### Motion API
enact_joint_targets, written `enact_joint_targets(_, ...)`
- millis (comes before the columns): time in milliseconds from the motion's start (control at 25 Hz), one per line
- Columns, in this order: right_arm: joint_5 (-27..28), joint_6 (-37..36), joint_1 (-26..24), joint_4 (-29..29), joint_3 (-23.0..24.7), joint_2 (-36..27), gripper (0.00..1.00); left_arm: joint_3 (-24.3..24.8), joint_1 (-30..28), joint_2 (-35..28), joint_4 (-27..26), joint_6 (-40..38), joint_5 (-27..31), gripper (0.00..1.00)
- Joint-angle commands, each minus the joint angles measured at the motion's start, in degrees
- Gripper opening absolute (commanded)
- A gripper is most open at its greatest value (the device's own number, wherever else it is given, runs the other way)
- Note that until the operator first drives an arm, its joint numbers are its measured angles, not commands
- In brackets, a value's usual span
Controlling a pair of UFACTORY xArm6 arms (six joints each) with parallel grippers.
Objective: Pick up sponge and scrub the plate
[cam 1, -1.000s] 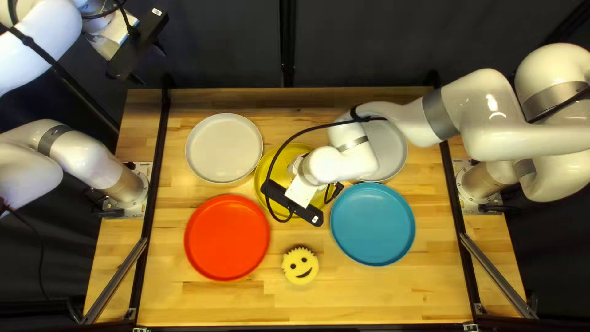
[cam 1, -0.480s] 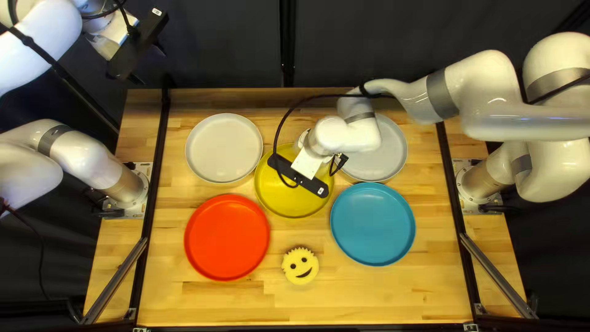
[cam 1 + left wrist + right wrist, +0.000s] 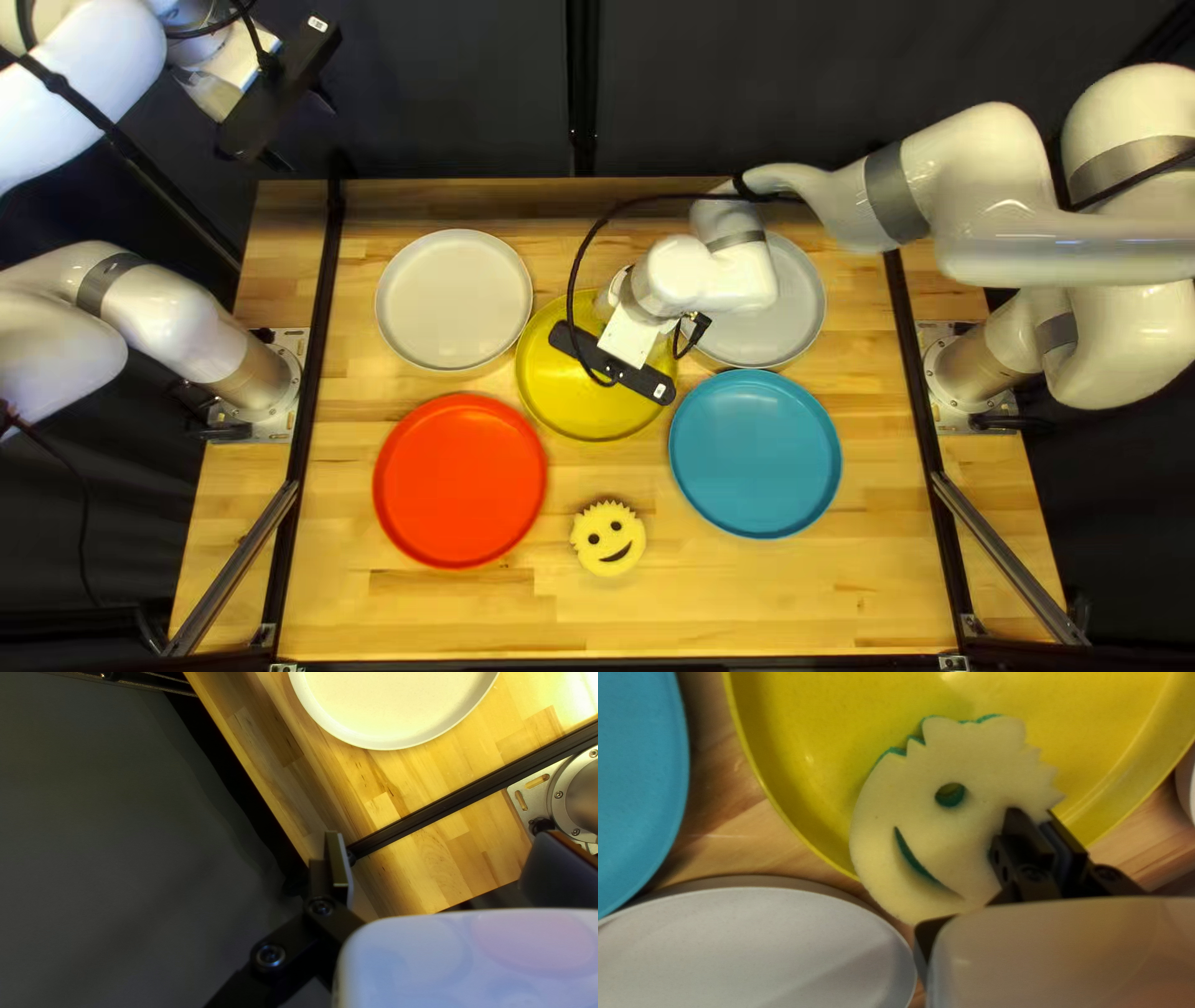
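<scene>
In the top left view my right gripper (image 3: pixel 616 365) hangs over the yellow plate (image 3: pixel 585 417), its fingertips hidden beneath it. The right wrist view shows the right gripper (image 3: pixel 1047 835) shut on one edge of a round, pale yellow smiley sponge (image 3: pixel 952 852) with a green layer under it. That sponge lies over the yellow plate (image 3: pixel 803 765); whether it touches is unclear. A second smiley sponge (image 3: pixel 609 538) rests on the table by the near edge. My left gripper (image 3: pixel 303 131) is raised past the table's far left corner; in its wrist view the left gripper (image 3: pixel 445 858) stands open and empty.
Around the yellow plate lie a white plate (image 3: pixel 453 299), a red plate (image 3: pixel 459 480), a blue plate (image 3: pixel 754 453) and a light grey plate (image 3: pixel 791 305), partly under my right arm. Black rails (image 3: pixel 311 411) run along both table sides.
My right gripper has moved over the yellow plate toward the table's far edge, then slightly back and to the right. The left arm, the plates and the sponge on the table stay put.
</scene>
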Motion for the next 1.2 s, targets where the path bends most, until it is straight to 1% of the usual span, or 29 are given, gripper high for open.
enact_joint_targets(40, 1.95, 1.71, 2.46, -0.51, -3.03, 2.21, 0.0, 0.0, 0.0, 0.0, 0.0, 0.0, 0.0, 1.0)
enact_joint_targets(200, 3.17, 1.29, 2.73, -0.1, -5.91, 4.46, 0.0, 0.0, 0.0, 0.0, 0.0, 0.0, 0.0, 1.0)
enact_joint_targets(360, 3.98, -0.98, 0.6, 1.09, -8.47, 6.52, 0.0, 0.0, 0.0, 0.0, 0.0, 0.0, 0.0, 1.0)
enact_joint_targets(640, 3.52, -5.2, -4.34, 3.46, -8.62, 6.37, 0.0, 0.0, 0.0, 0.0, 0.0, 0.0, 0.0, 1.0)
enact_joint_targets(960, 3.7, -8.25, -8.03, 5.58, -9.02, 5.86, 0.0, 0.0, 0.0, 0.0, 0.0, 0.0, 0.0, 1.0)
enact_joint_targets(1080, 4.03, -7.58, -7.35, 5.87, -9.49, 6.14, 0.0, 0.0, 0.0, 0.0, 0.0, 0.0, 0.0, 1.0)
enact_joint_targets(1200, 5.03, -5.25, -4.88, 5.21, -10.37, 6.52, 0.0, 0.0, 0.0, 0.0, 0.0, 0.0, 0.0, 1.0)
